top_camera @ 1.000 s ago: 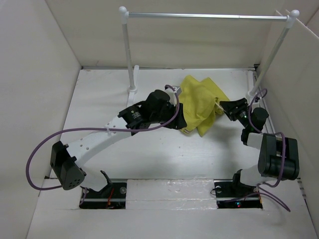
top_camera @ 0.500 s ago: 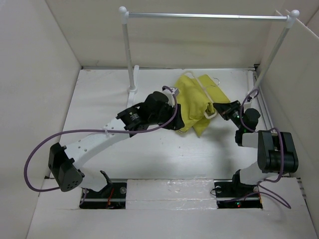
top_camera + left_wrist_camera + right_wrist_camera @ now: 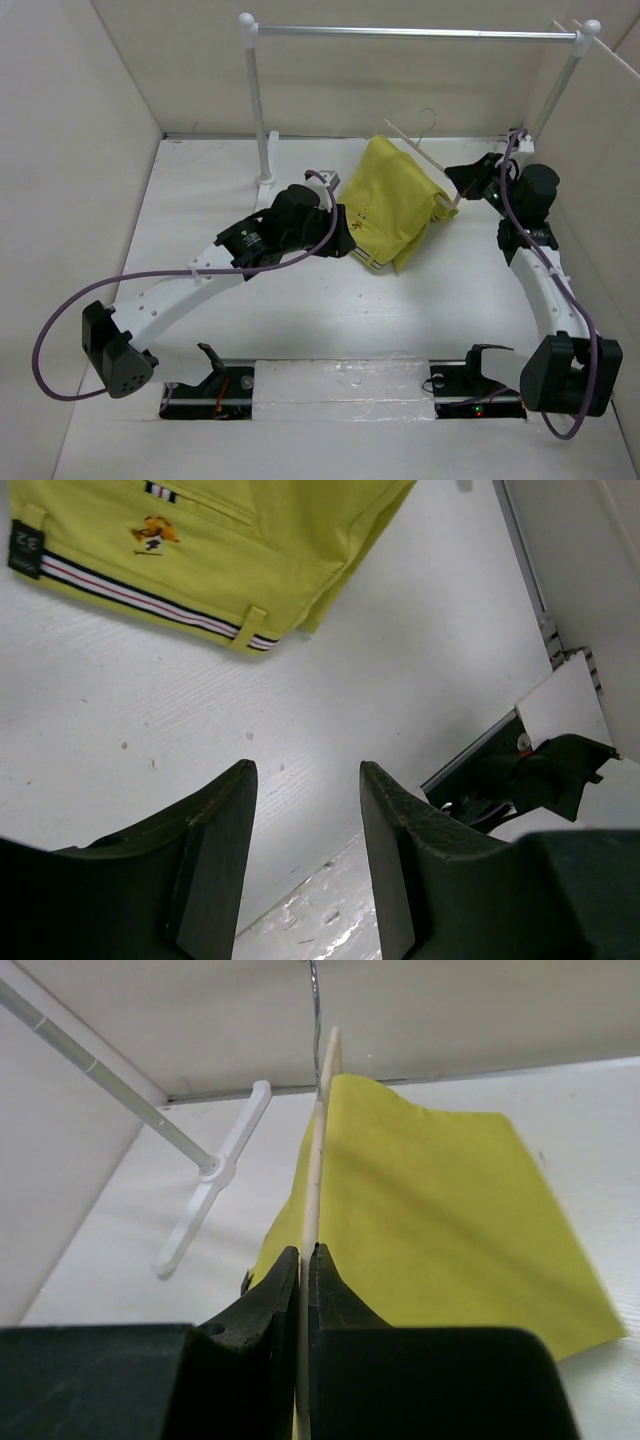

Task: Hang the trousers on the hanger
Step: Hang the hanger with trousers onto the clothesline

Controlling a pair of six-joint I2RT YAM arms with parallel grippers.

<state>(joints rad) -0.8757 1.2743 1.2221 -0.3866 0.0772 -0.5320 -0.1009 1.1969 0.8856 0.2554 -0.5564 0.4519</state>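
Lifted: hanger [image 3: 415, 150] in right tool [image 3: 464, 182], trousers [image 3: 390, 200] draped over.

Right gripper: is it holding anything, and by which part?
The right gripper is shut on the hanger, pinching its thin cream frame edge-on.

1. One pair of trousers [image 3: 390, 205].
2. One hanger [image 3: 418, 163].
3. Two arms: the left arm [image 3: 200, 275] and the right arm [image 3: 545, 280].
4. Two grippers, each with two fingers: the left gripper [image 3: 305, 770] and the right gripper [image 3: 303, 1255].
5. One rail [image 3: 415, 32].
6. Two posts: the left post [image 3: 257, 100] and the right post [image 3: 558, 80].
7. One table [image 3: 300, 320].
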